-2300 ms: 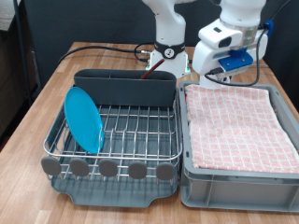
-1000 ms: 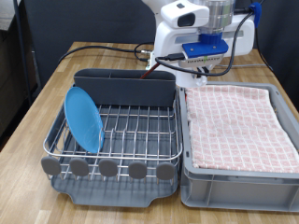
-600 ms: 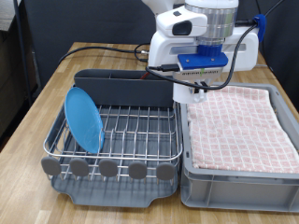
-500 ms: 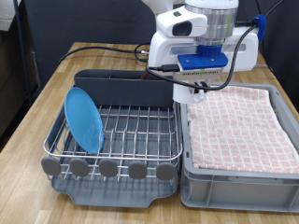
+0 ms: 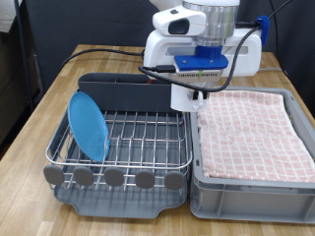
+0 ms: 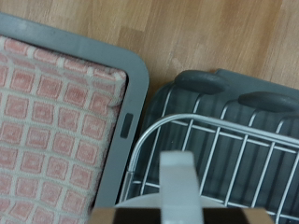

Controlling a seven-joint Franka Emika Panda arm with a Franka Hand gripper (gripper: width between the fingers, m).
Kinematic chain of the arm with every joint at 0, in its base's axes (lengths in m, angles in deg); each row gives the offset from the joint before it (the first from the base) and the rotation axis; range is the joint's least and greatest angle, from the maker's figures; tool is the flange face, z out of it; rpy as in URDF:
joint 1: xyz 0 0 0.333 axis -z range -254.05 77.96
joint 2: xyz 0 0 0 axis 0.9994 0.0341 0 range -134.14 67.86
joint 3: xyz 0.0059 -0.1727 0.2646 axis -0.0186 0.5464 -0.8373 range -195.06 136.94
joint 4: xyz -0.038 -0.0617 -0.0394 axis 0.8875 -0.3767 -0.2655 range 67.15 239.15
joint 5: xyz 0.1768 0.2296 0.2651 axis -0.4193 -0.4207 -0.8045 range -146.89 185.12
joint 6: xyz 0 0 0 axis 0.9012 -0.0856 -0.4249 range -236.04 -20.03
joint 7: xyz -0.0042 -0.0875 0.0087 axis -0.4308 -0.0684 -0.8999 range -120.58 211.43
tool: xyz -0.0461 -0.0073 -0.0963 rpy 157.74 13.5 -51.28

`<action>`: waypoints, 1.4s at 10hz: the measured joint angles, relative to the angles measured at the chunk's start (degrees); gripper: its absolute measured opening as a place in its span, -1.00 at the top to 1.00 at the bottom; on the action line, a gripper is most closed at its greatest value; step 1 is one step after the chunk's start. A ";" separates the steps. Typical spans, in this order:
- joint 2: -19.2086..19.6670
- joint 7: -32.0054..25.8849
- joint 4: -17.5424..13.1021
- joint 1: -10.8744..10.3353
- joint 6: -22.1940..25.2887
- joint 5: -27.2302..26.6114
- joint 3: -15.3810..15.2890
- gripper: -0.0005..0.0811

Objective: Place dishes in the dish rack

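Observation:
My gripper [image 5: 189, 90] hangs over the far right corner of the dish rack [image 5: 128, 138], at the tall grey end compartment [image 5: 133, 90]. It is shut on the white mug [image 5: 187, 98], which hangs just above the compartment's rim. The mug also shows in the wrist view [image 6: 176, 179], over the rack's wires [image 6: 234, 154]. The round blue plate [image 5: 89, 124] stands upright in the rack at the exterior view's left. A thin brown stick [image 5: 155, 78] shows at the end compartment's rim; I cannot tell whether it is the wooden spoon.
A grey plastic bin with pink checked cloth [image 5: 251, 133] stands against the rack at the exterior view's right, and shows in the wrist view [image 6: 56, 121]. Black cables [image 5: 98, 54] lie on the wooden table [image 5: 39, 108] behind the rack. The robot base [image 5: 177, 49] stands behind.
The gripper has moved towards the exterior view's left, from over the far end of the bin to over the rack's end compartment, with the white mug under it. The plate has not moved.

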State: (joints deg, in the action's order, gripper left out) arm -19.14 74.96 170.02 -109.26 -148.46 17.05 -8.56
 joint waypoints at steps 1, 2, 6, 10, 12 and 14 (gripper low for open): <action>0.85 0.11 -1.29 0.04 -0.10 -0.06 0.07 0.81; 1.91 0.63 -2.68 0.04 -0.34 -0.16 0.09 0.81; 6.19 5.02 -7.04 0.03 -1.94 -1.05 -0.11 0.81; 10.52 5.72 -9.26 0.32 -5.86 -2.79 -0.19 0.81; 12.40 5.55 -10.23 0.99 -6.91 -3.90 -0.52 0.81; 13.82 5.19 -10.86 1.60 -7.58 -4.52 -0.76 0.81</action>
State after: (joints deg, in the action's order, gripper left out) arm -5.33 80.15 159.16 -107.66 -156.04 12.53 -9.32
